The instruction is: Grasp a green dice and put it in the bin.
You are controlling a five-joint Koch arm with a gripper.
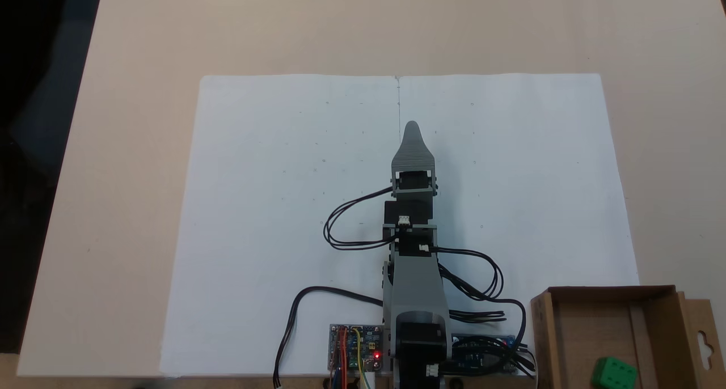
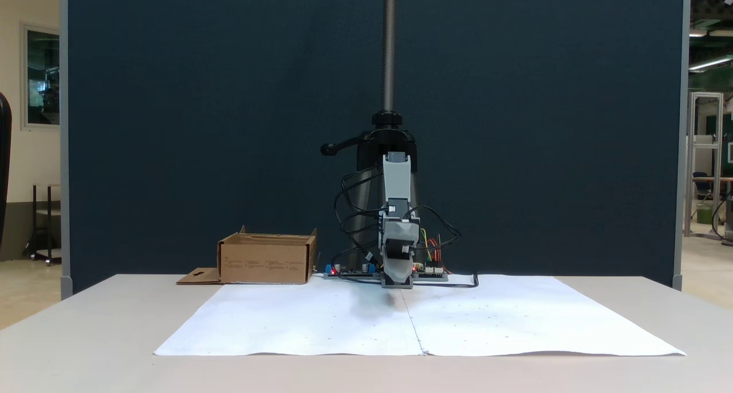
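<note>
Green dice (image 1: 612,373) is sitting inside the bin (image 1: 543,332), down at the bottom right corner in a fixed view from above, resting on the cardboard floor near the lower edge of the picture. So by my read you're basically done here, the cube is where it belongs.

Your gripper (image 1: 412,129) is stretched out over the middle of the white paper sheet (image 1: 272,207), well apart from the bin. From above the jaws stack one behind the other and you only get one grey tip, and in the front-on fixed view the gripper (image 2: 398,283) hangs low, just above the paper, and is too small to read. Honestly can't tell if it's open or closed. Nothing green shows at it.

What could still bite you, I'd guess:
- the cable loops (image 1: 340,224) hang off both sides of the arm, and the ones on the bin side sit near the bin wall, so a swing that way could snag or nudge it
- the tip is low, so sweeping sideways might drag and wrinkle the paper
</note>
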